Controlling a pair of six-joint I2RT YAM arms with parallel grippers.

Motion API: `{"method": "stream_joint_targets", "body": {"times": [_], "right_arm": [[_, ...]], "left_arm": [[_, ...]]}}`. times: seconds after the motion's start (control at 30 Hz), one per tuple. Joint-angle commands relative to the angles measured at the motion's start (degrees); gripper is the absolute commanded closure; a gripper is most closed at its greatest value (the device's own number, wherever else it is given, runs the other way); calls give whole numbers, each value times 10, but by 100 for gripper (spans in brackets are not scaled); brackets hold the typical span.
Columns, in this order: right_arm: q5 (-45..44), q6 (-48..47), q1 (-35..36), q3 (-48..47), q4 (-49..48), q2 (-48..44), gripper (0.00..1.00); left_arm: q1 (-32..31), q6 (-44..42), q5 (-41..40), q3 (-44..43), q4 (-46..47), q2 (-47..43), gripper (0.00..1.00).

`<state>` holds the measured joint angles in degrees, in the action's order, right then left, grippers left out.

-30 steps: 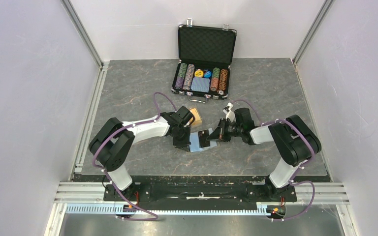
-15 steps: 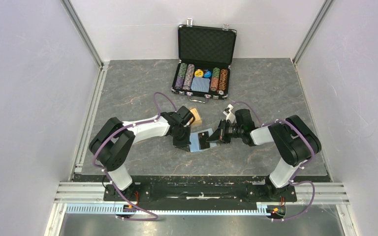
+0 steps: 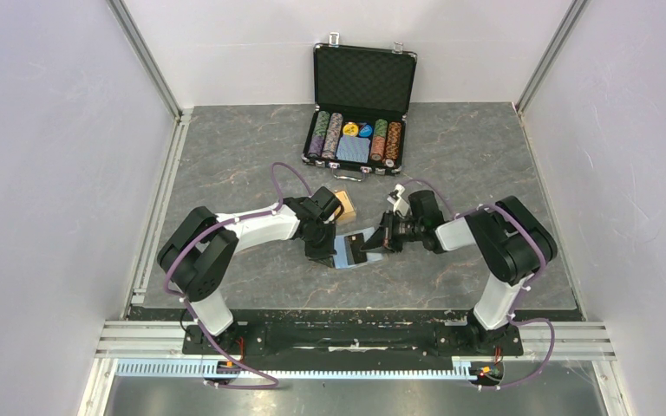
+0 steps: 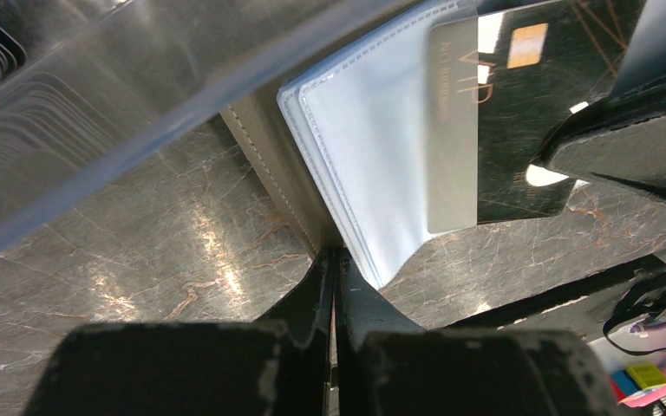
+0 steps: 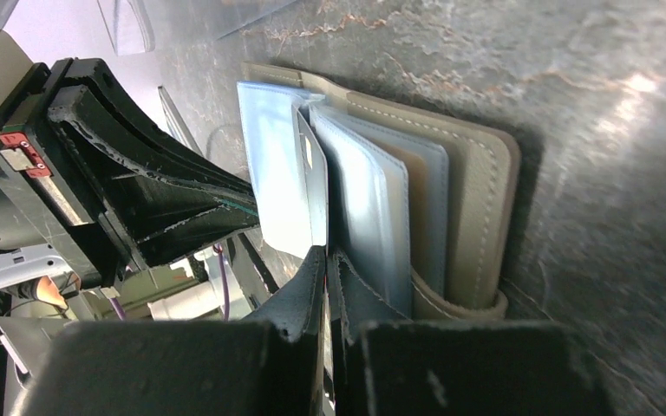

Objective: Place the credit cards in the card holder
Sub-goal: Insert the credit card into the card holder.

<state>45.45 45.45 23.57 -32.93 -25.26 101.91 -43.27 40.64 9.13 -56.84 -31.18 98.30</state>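
left wrist: pins corner of soft khaki-grey card holder (image 4: 373, 147) in clamped left gripper (image 4: 334, 269); pinches edge of stiff, glossy black credit card (image 4: 529, 121) in closed right gripper (image 5: 325, 260).

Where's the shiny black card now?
Top view, mid-table: the right hand pinches the black card, its edge tucked into the open card holder held by the left hand.

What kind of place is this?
Probably a robotics test cell: a left arm and right arm bolted to a metal rail, plain white panels walling in the tabletop, and props, a poker chip case and wallet, set out.
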Motion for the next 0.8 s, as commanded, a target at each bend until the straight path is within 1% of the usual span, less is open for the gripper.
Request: {"method": "stream_joint_targets", "body": {"times": [0.0, 0.43, 0.5, 0.63, 0.77], "right_arm": [[0, -26, 25, -31, 43, 26, 100], [0, -34, 74, -84, 77, 54, 100], [-8, -48, 74, -90, 97, 48, 96], [-32, -89, 74, -109, 165, 32, 82], [-50, -114, 74, -122, 208, 16, 71]], "left_arm": [[-7, -20, -4, -14, 10, 12, 97], [-7, -19, -4, -16, 10, 15, 97], [-7, -19, -4, -15, 10, 15, 97], [-8, -19, -5, -16, 11, 13, 98], [-8, -19, -4, -19, 10, 13, 98]]}}
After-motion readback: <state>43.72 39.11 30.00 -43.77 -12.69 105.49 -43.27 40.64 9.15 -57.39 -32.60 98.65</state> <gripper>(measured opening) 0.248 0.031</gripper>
